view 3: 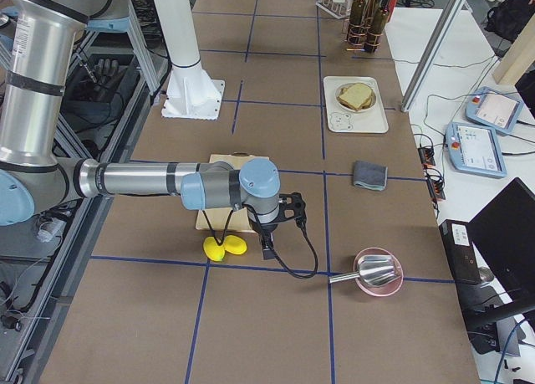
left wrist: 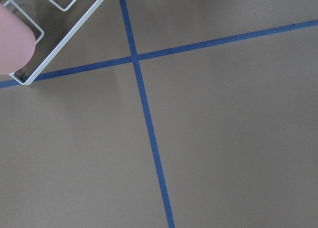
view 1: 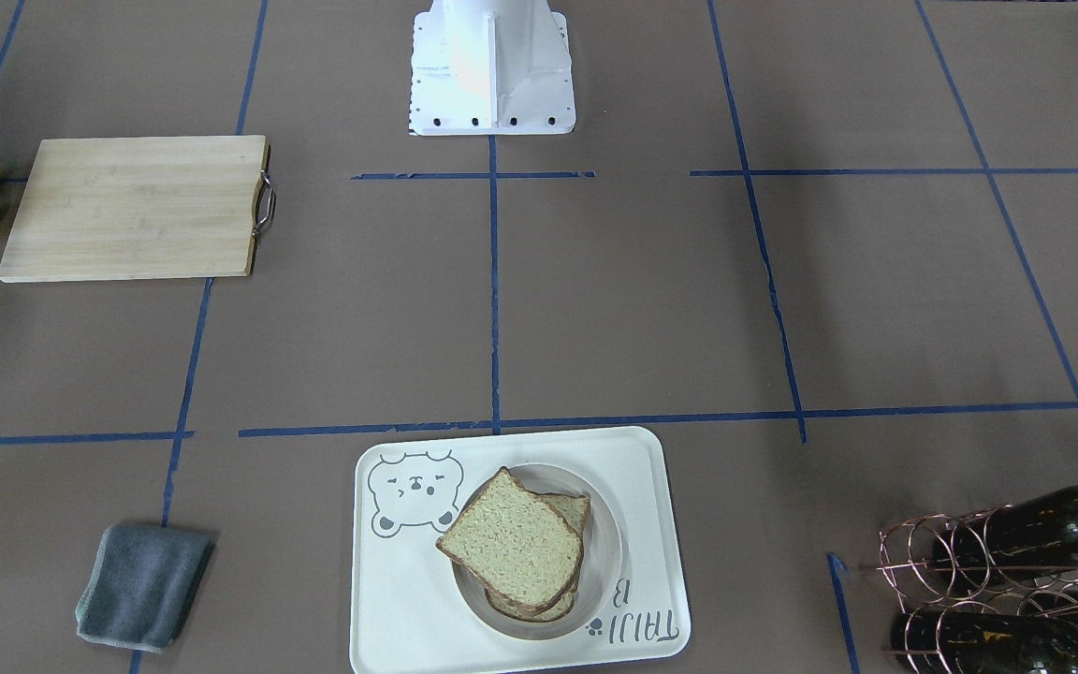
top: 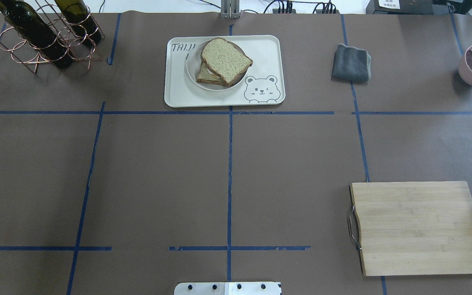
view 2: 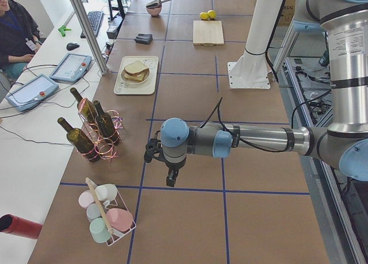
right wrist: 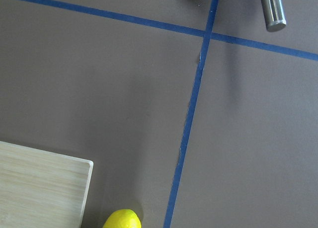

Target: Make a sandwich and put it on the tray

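Item 1, sandwich (top: 224, 61): two bread slices, the upper one skewed. It lies on a round white plate (top: 191, 69) on the tray (top: 266, 49), at 12 o'clock from my base in the overhead view.

Item 2, my left gripper (view 2: 171, 180): points down over the brown table. The sandwich is well apart, toward 11 o'clock in the left side view. The jaws are wide open.

Item 3, my right gripper (view 3: 267, 248): well above the table, near two lemons (view 3: 224, 247) in the right side view. The sandwich is well apart, toward 1 o'clock in the right side view. Again the jaws are wide open.
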Robot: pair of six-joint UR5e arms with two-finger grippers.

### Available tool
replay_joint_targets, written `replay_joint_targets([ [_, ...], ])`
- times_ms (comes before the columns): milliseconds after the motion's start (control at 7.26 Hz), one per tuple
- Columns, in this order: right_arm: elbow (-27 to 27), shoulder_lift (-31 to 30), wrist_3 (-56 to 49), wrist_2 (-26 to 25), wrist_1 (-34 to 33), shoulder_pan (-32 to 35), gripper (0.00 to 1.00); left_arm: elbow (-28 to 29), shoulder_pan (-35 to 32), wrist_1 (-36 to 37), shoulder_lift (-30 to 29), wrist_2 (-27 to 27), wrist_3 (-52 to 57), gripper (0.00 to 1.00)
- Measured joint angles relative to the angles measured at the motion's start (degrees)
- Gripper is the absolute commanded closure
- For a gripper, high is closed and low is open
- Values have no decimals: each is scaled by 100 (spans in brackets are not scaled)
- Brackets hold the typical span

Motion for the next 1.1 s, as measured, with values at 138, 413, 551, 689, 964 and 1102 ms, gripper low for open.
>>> replay_joint_targets([
  [138, 3, -2, 1, -4, 0, 0, 0, 23, -106, 7, -14, 15, 4, 0],
  [413, 1, -9, 5, -1, 0, 0, 0, 37, -205, 8, 6, 72, -6, 0],
  [551, 6, -5, 9, 1, 0, 0, 0, 50, -221, 6, 30, 103, 4, 0],
  [689, 9, 5, 11, 2, 0, 0, 0, 49, -226, 5, 50, 120, 15, 0],
  [964, 3, 15, 12, 2, 0, 0, 0, 8, -229, 5, 88, 129, 22, 0],
  [1102, -2, 20, 14, 2, 0, 0, 0, -11, -230, 5, 95, 130, 22, 0],
])
